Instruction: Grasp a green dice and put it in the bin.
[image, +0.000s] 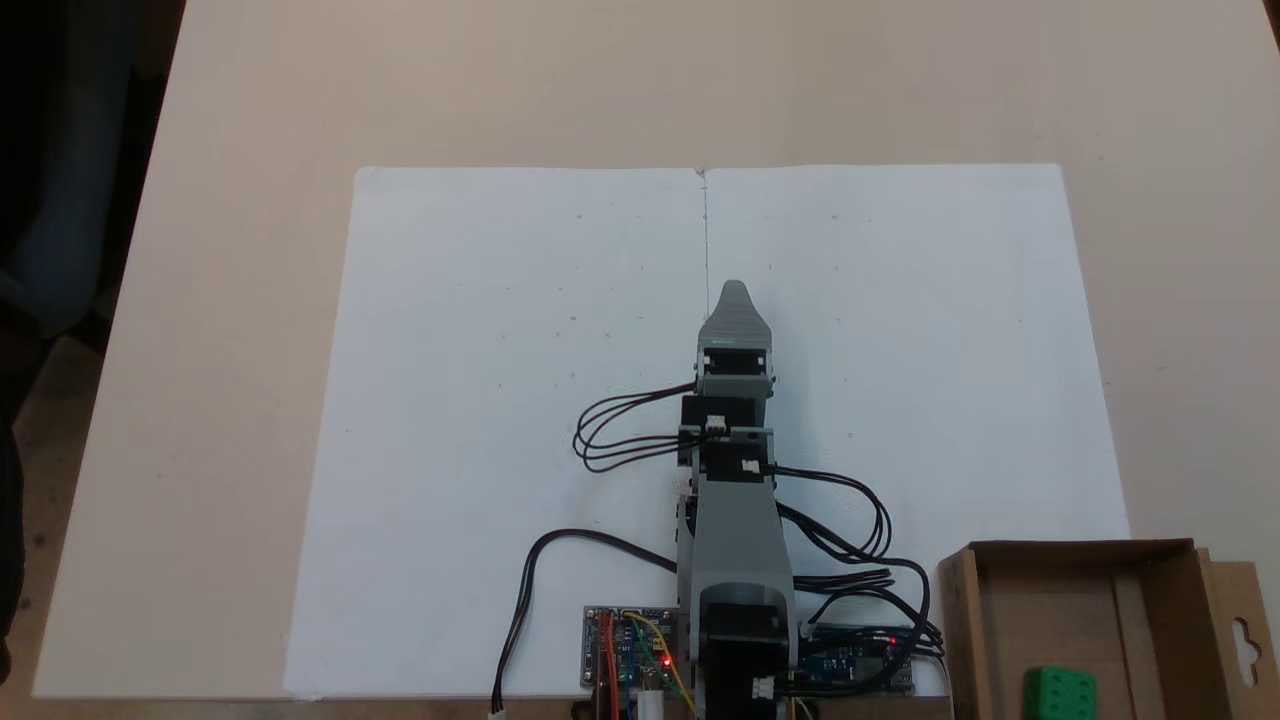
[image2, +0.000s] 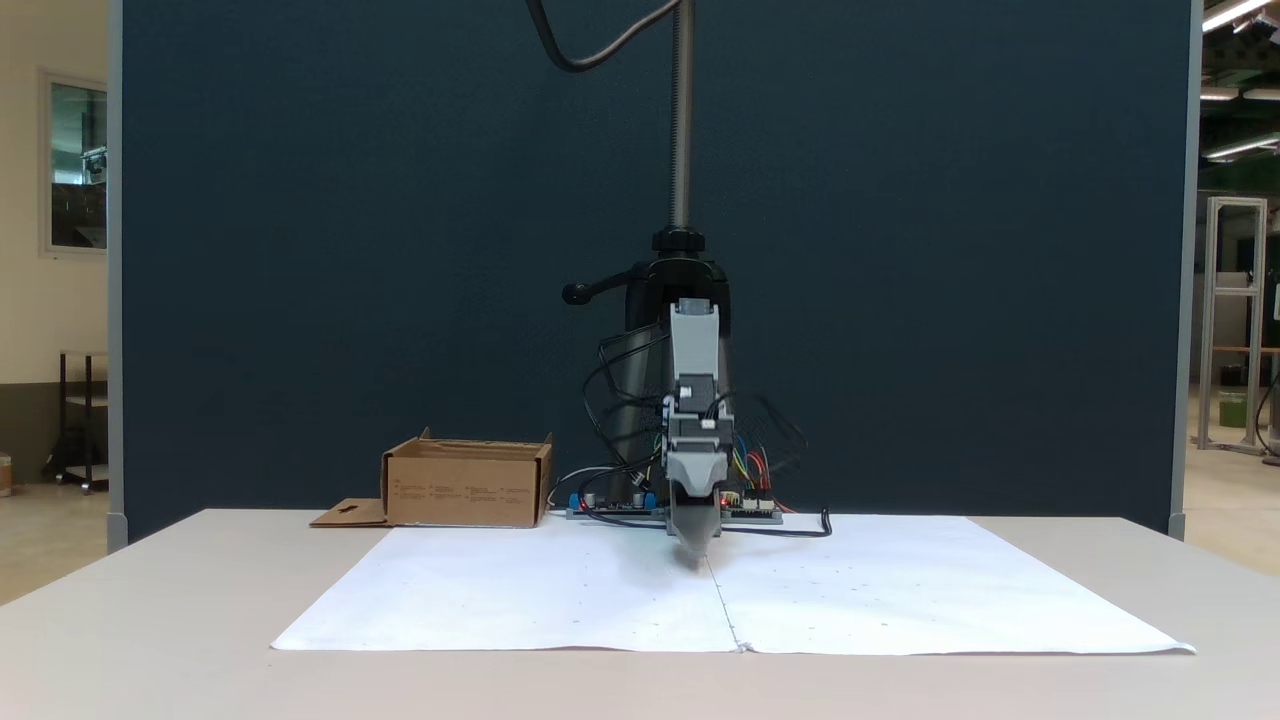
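A: Where is the green dice (image: 1059, 692)?
B: Lying inside the bin (image: 1165, 560), lower right corner of the top-down fixed view, near the bottom edge of the frame.

A: And the bin in the front-on fixed view?
B: Left of centre (image2: 467, 493), standing on the tabletop (image2: 150, 600) beside the white paper sheet (image2: 520, 595), flap with a cutout lying flat at its left.

A: Gripper (image: 735, 292)?
B: Pointing toward the top of the frame along the sheet's centre crease, well apart from the bin. In the front-on fixed view, tip (image2: 694, 548) low over the paper, just above the crease. Jaws stacked one behind the other; open or closed, cannot tell. Holding nothing visible.

A: Anything else?
B: Black cables (image: 620, 430) looping left of the arm; circuit boards (image: 628, 648) with red lights at the base, bottom centre.
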